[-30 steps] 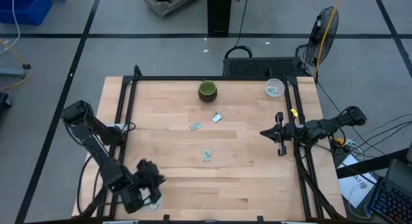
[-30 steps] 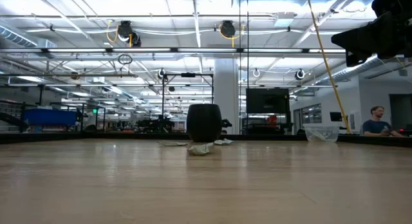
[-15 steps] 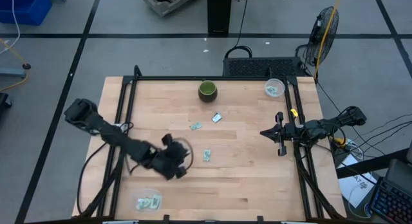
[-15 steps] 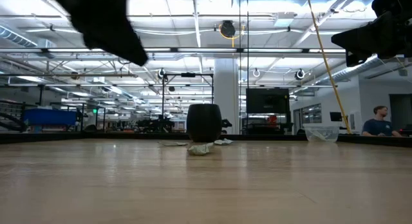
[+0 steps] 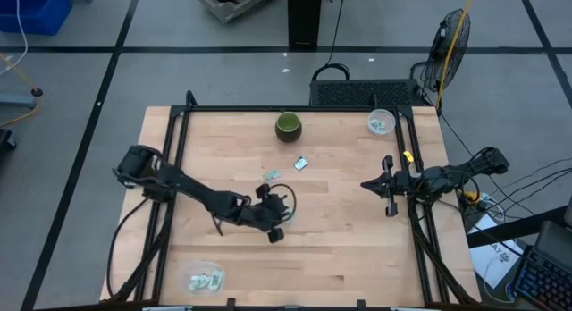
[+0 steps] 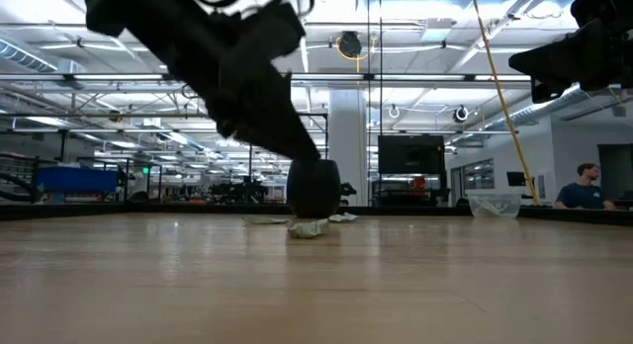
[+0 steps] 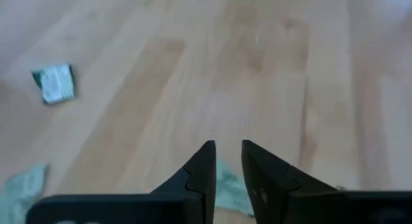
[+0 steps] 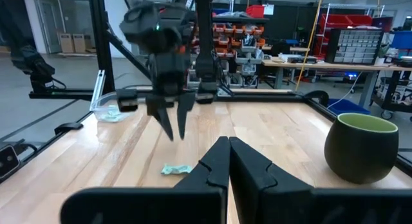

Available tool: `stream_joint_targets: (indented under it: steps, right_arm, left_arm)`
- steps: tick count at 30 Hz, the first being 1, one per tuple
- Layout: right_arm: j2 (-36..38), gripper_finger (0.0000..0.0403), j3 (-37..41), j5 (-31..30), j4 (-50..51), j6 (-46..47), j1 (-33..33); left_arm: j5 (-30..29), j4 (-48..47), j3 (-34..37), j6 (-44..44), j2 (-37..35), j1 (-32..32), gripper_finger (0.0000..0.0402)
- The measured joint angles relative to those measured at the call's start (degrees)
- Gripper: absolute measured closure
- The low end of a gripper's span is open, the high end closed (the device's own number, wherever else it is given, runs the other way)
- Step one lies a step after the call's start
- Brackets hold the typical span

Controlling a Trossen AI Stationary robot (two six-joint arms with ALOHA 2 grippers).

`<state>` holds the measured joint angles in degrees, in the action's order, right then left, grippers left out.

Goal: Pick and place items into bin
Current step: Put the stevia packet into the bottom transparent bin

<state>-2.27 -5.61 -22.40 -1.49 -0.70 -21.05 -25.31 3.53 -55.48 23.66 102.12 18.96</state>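
Three small pale green-and-white packets lie flat mid-table: one [image 5: 271,174], one [image 5: 301,163], and one [image 8: 177,168] right under my left gripper [image 5: 279,220], also seen below its fingertips in the left wrist view [image 7: 225,185]. My left gripper [image 7: 228,150] hangs above that packet, fingers pointing down and a little apart, holding nothing. The clear bin [image 5: 206,277] at the near left corner holds several packets. My right gripper [image 8: 226,150] waits shut at the table's right edge [image 5: 389,186].
A dark green bowl [image 5: 288,126] stands near the far edge. A second clear container [image 5: 381,122] with packets sits at the far right corner. A black frame [image 5: 179,159] runs along the table's sides. A person [image 6: 579,186] shows far behind the table.
My left arm has swung from above the near-left bin toward the far and right, out over the table's middle, and now hangs over the middle packet. The packets and the right arm have kept still.
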Motion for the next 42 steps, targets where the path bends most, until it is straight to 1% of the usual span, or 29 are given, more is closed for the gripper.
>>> stream_joint_targets:
  steps: [2, 4, 8, 12, 15, 17, 19, 24, 28, 37, 40, 42]
  right_arm:
    - [-0.3, 0.0403, 0.0, 0.0, -0.1, 0.0, 0.0]
    - [-0.3, 0.0403, 0.0, 0.0, 0.0, 0.0, 0.0]
    - [-0.3, 0.0403, 0.0, 0.0, 0.0, 0.0, 0.0]
    - [-0.3, 0.0403, 0.0, 0.0, 0.0, 0.0, 0.0]
    - [-0.3, 0.0403, 0.0, 0.0, 0.0, 0.0, 0.0]
    - [-0.3, 0.0403, 0.0, 0.0, 0.0, 0.0, 0.0]
    - [-0.3, 0.0403, 0.0, 0.0, 0.0, 0.0, 0.0]
    - [-0.3, 0.0403, 0.0, 0.0, 0.0, 0.0, 0.0]
    - [-0.3, 0.0403, 0.0, 0.0, 0.0, 0.0, 0.0]
    - [-0.3, 0.0403, 0.0, 0.0, 0.0, 0.0, 0.0]
    - [-0.3, 0.0403, 0.0, 0.0, 0.0, 0.0, 0.0]
    - [-0.3, 0.0403, 0.0, 0.0, 0.0, 0.0, 0.0]
  left_arm:
    - [0.1, 0.2, 0.0, 0.5, 2.1, -0.1, 0.0307]
    - [1.3, 1.5, 0.0, 1.4, 3.8, 0.0, 0.0285]
    - [2.7, 6.0, 0.0, 2.4, 5.6, 0.8, 0.023]
    - [2.6, 6.4, 0.0, 2.3, 5.7, 1.8, 0.0178]
    - [-1.1, 5.3, 0.0, 2.3, 5.7, 1.9, 0.0152]
    - [-3.2, 5.3, 0.0, 3.4, 5.7, 1.4, 0.0143]
    - [-3.0, 5.5, 0.0, 5.9, 5.7, 0.2, 0.0141]
    - [3.4, 3.4, 0.0, 10.9, 5.7, -3.1, 0.0151]
    - [4.3, 0.0, 0.0, 14.5, 5.7, -4.5, 0.0163]
    - [4.7, -0.3, 0.0, 15.7, 5.7, -4.7, 0.0183]
    - [7.9, 0.9, 0.0, 16.1, 6.8, -4.7, 0.0181]
    - [8.9, 1.6, 0.1, 16.1, 7.6, -4.8, 0.0182]
